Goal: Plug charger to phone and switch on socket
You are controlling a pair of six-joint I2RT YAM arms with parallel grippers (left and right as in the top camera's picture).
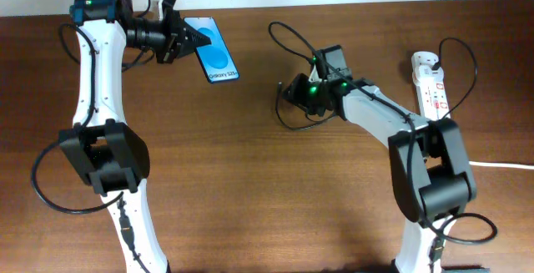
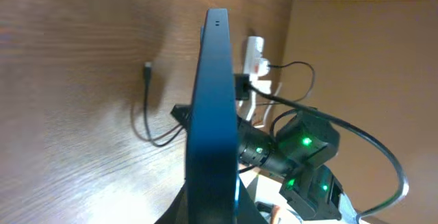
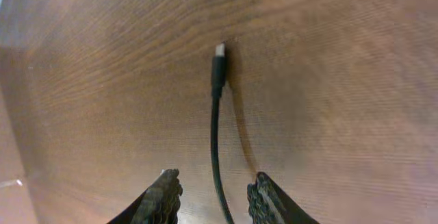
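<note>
phone [image 1: 213, 52]: far left, pinched by one long side by left gripper [image 1: 179, 32]. charger [image 3: 216, 114]: flat on table [image 1: 250, 181], centre, between spread fingers of right gripper [image 3: 215, 179]. socket [image 1: 434, 89]: far right. risk: thin cable slipping or twisting on closing, leaving plug tip [image 3: 220, 49] misaligned with phone.
</note>
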